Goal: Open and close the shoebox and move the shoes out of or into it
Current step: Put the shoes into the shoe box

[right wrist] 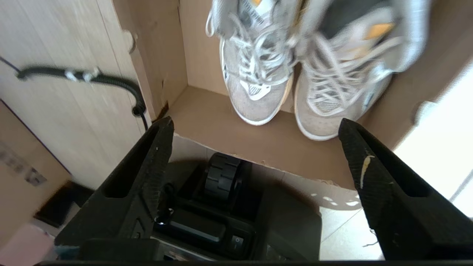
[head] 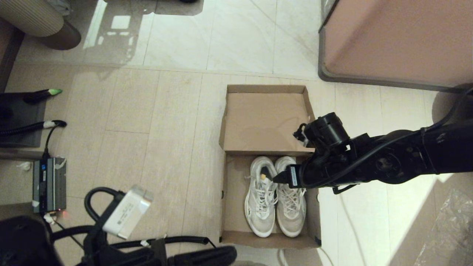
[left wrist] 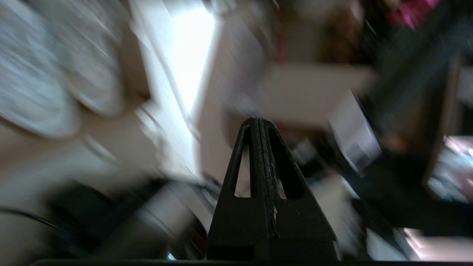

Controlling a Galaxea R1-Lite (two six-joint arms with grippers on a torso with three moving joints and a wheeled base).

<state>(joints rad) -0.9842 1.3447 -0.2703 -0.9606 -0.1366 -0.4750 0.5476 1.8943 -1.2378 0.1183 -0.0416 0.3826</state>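
Observation:
The brown cardboard shoebox (head: 232,199) lies open on the floor, its flip lid (head: 264,118) folded flat away from me. The pair of white mesh sneakers (head: 275,195) sits side by side inside, toes toward me. My right arm reaches in from the right, and the right gripper (head: 282,177) hovers over the heel end of the shoes. In the right wrist view that gripper (right wrist: 255,123) stands wide open and empty, with the shoes (right wrist: 295,70) and the box floor (right wrist: 221,122) beyond it. My left gripper (left wrist: 258,120) is shut on nothing, raised and moving at my left.
A large pinkish-brown panel with a grey rim (head: 395,40) stands at the far right. At the left are a grey power unit (head: 50,183) and black cables (head: 29,127). Crinkled plastic (head: 451,229) lies at the lower right. My own base (right wrist: 221,207) sits just before the box.

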